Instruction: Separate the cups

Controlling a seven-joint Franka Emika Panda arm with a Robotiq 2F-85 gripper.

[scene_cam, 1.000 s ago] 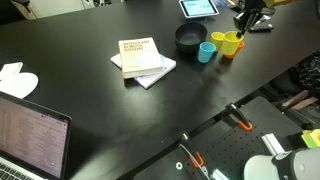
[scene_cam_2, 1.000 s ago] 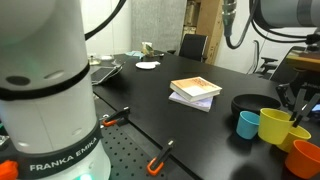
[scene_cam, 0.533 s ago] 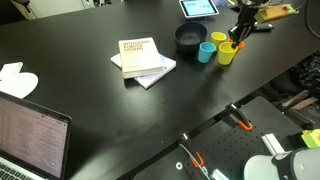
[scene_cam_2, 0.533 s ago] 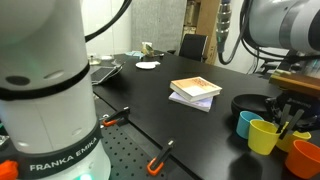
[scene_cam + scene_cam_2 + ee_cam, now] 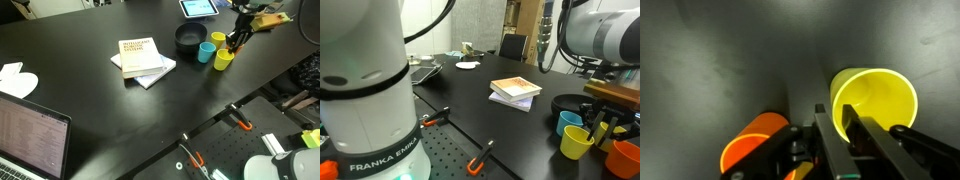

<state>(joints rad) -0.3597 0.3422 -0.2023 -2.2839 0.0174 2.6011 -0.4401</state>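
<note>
Four cups look apart on tabletop (image 5: 90, 115). Yellow cup (image 5: 875, 100) rim between fingers of my hand (image 5: 837, 113); loosening. Orange cup (image 5: 755, 148) beside hand, teal cup (image 5: 569, 122) past yellow. Left: let go, withdraw.

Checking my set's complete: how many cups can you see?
4. Teal cup and another yellow cup beside the bowl; yellow cup tilted, rim in the hand; orange cup beside it, apart. None seems hidden.

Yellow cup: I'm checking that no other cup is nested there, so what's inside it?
In the wrist view the yellow cup shows only its own bare yellow inner wall, no other cup. A finger of the gripper hides the lower left part.
</note>
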